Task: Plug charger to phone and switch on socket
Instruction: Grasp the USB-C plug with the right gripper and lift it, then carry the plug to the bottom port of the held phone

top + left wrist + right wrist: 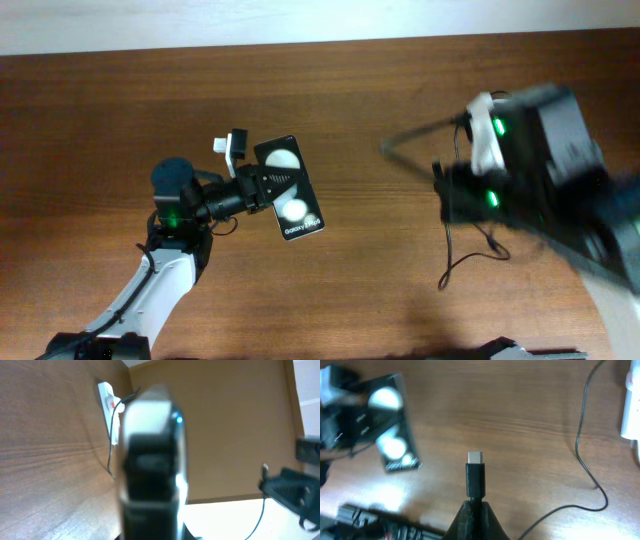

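The phone point(290, 190), a black slab with two white spots and white lettering, is held off the table in my left gripper point(258, 186), which is shut on its left edge. In the left wrist view the phone point(150, 460) fills the middle, edge-on and blurred, and hides the fingers. My right gripper point(475, 507) is shut on the charger's black plug point(475, 475), tip pointing out, well right of the phone point(390, 425). The thin black cable point(585, 450) trails across the table point(470, 255). The white socket strip point(107, 400) lies far off, and the blurred right arm point(540, 160) partly covers it point(485, 135).
The brown wooden table point(380, 290) runs under everything. The strip's white end shows at the right edge of the right wrist view point(632, 405). A pale wall band point(300, 20) borders the far side. My left arm point(165, 270) reaches in from the lower left.
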### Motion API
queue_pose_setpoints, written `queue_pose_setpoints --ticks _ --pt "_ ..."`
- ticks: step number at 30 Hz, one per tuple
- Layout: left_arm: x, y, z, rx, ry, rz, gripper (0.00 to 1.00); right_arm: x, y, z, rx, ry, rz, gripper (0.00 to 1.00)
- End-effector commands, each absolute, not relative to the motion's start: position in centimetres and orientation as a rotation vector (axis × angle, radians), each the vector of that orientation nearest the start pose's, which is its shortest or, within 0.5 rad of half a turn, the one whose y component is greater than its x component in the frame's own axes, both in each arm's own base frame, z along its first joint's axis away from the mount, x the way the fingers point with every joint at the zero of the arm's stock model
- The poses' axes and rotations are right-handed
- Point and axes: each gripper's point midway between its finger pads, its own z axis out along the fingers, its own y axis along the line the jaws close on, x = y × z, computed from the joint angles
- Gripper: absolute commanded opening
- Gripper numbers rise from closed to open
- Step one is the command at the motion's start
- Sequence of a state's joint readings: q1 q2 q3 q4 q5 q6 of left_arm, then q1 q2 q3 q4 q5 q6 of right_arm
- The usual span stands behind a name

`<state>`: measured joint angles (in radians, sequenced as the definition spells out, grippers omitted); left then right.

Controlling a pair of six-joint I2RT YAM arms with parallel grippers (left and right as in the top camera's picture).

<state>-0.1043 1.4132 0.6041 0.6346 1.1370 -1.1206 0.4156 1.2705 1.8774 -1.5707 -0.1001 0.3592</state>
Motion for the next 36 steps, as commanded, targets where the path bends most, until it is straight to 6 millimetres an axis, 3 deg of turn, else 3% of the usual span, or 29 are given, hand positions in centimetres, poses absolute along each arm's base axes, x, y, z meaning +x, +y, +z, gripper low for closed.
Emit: queue_pose_setpoints --ticks 1,4,9,11,15,17,20,24,31,36 --pt "31.4 -19.2 22.2 -0.017 2.040 -1.854 0.00 17.4 11.9 34.0 -0.155 2.575 0.504 0.04" --pt "31.4 -19.2 22.2 -0.057 2.054 -1.877 0.00 15.9 13.3 30.5 -0.188 2.548 0.590 0.04" --pt "31.4 -19.2 22.2 -0.081 2.060 -1.887 0.00 15.7 18.6 21.5 -0.318 2.592 0.656 0.04" --pt "31.7 -19.1 22.1 -0.094 2.057 -1.878 0.00 16.3 19.4 20.4 -0.331 2.591 0.587 0.04" --pt "32.1 -18.9 22.1 -0.126 2.049 -1.858 0.00 16.9 25.2 18.6 -0.476 2.572 0.618 0.04" --pt "32.4 -18.8 22.0 -0.140 2.044 -1.846 0.00 16.6 27.0 17.8 -0.501 2.581 0.636 0.04" --pt "32.7 -18.7 22.0 -0.147 2.036 -1.827 0.00 16.2 28.6 18.1 -0.540 2.545 0.679 0.04" --pt "32.3 -18.8 22.0 -0.059 2.022 -1.802 0.00 16.6 28.4 18.2 -0.516 2.533 0.663 0.04" --pt "32.2 -18.9 22.0 -0.057 2.027 -1.808 0.00 18.3 27.6 18.7 -0.422 2.488 0.581 0.04" --pt "32.1 -18.9 21.8 -0.063 2.040 -1.817 0.00 18.8 28.2 19.4 -0.408 2.451 0.608 0.04"
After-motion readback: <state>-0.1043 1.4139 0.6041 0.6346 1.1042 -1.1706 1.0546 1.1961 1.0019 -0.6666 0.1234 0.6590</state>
